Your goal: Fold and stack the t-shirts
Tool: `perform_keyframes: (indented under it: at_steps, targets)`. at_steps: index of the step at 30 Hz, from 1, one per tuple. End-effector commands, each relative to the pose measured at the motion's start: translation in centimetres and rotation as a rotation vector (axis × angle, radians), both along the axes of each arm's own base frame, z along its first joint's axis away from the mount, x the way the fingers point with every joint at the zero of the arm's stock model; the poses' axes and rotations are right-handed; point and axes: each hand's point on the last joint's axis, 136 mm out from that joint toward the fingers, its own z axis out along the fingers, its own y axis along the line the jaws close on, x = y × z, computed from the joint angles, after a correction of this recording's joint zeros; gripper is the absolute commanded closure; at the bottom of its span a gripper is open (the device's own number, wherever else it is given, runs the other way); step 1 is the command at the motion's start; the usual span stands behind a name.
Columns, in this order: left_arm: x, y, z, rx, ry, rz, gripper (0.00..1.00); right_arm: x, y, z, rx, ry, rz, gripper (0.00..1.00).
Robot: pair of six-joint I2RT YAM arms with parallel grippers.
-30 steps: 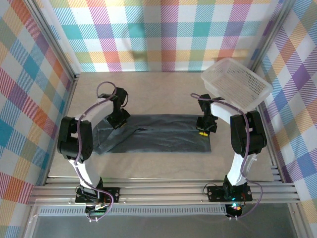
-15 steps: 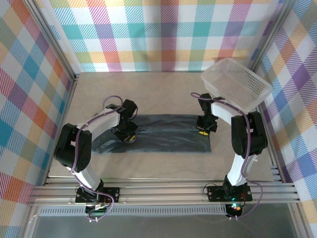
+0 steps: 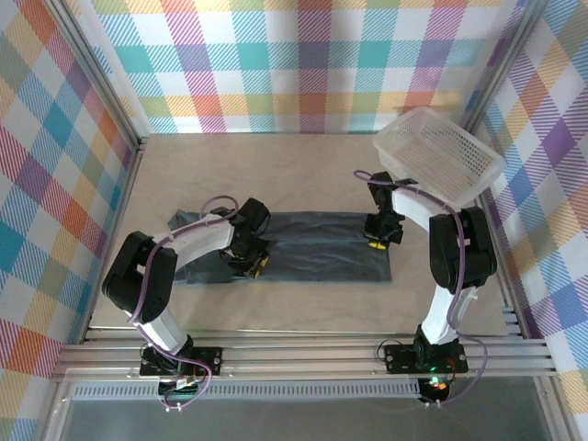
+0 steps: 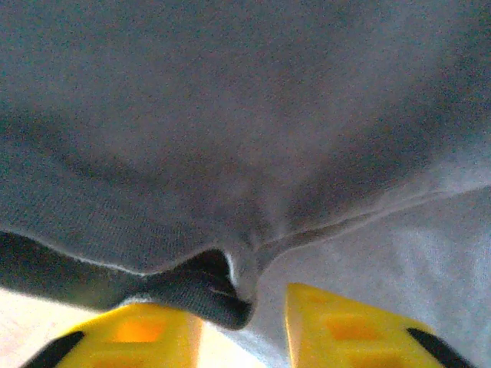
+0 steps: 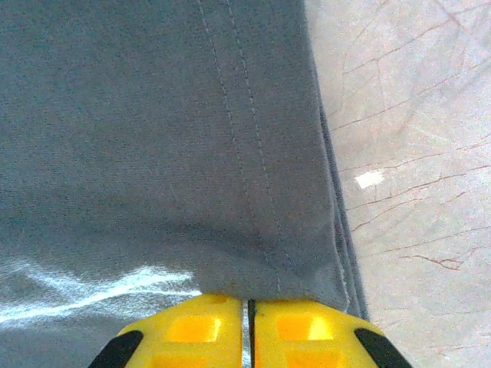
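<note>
A dark charcoal t-shirt [image 3: 317, 248] lies as a long flat band across the middle of the table. My left gripper [image 3: 257, 265] rests low on its left part. In the left wrist view the yellow fingers [image 4: 353, 326] stand apart, and a loose fold of the t-shirt [image 4: 230, 115] droops into the gap of the left gripper [image 4: 242, 330] beside the left finger. My right gripper [image 3: 375, 243] sits at the shirt's right end. In the right wrist view the right gripper [image 5: 249, 307] is shut, pinching the hemmed edge of the t-shirt [image 5: 153, 115].
A white perforated basket [image 3: 439, 154] sits tilted at the back right, close behind the right arm. Checked walls enclose the table on three sides. Bare tabletop [image 3: 276, 175] lies behind the shirt, and a strip of it runs in front.
My left gripper has swept right and toward me, drawing the shirt's left part over the rest, and its jaws have opened. The right gripper has stayed where it was.
</note>
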Motion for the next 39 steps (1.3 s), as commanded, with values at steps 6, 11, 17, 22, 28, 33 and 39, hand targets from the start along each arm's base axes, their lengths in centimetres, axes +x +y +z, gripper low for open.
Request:
perform_keyframes:
  at_steps: [6, 11, 17, 22, 28, 33, 39]
  targets:
    - [1.8, 2.2, 6.7, 0.011, -0.149, -0.012, 0.68, 0.6, 0.1, 2.2, 0.018, -0.046, 0.019, 0.87]
    - [4.5, 4.1, 5.0, 0.100, -0.169, -0.124, 0.88, 0.7, 0.5, 2.3, 0.035, -0.047, 0.021, 0.87]
    - [2.0, 4.3, 0.4, 0.095, -0.061, -0.183, 0.90, 0.8, 0.4, 2.6, 0.032, -0.052, 0.020, 0.87]
    - [-1.3, 5.7, -0.6, 0.133, -0.010, -0.198, 0.89, 0.8, 0.5, 2.7, 0.038, -0.056, 0.009, 0.87]
    - [-4.4, 7.6, -1.3, 0.159, 0.019, -0.158, 0.85, 0.7, 0.6, 2.7, 0.045, -0.058, 0.011, 0.87]
    - [-6.7, 8.4, -1.8, 0.148, 0.031, -0.073, 0.83, 0.7, 0.7, 2.6, 0.047, -0.057, 0.014, 0.87]
    - [-5.4, 10.7, 2.3, 0.213, -0.096, -0.030, 0.77, 0.8, 0.7, 2.9, 0.053, -0.066, 0.018, 0.87]
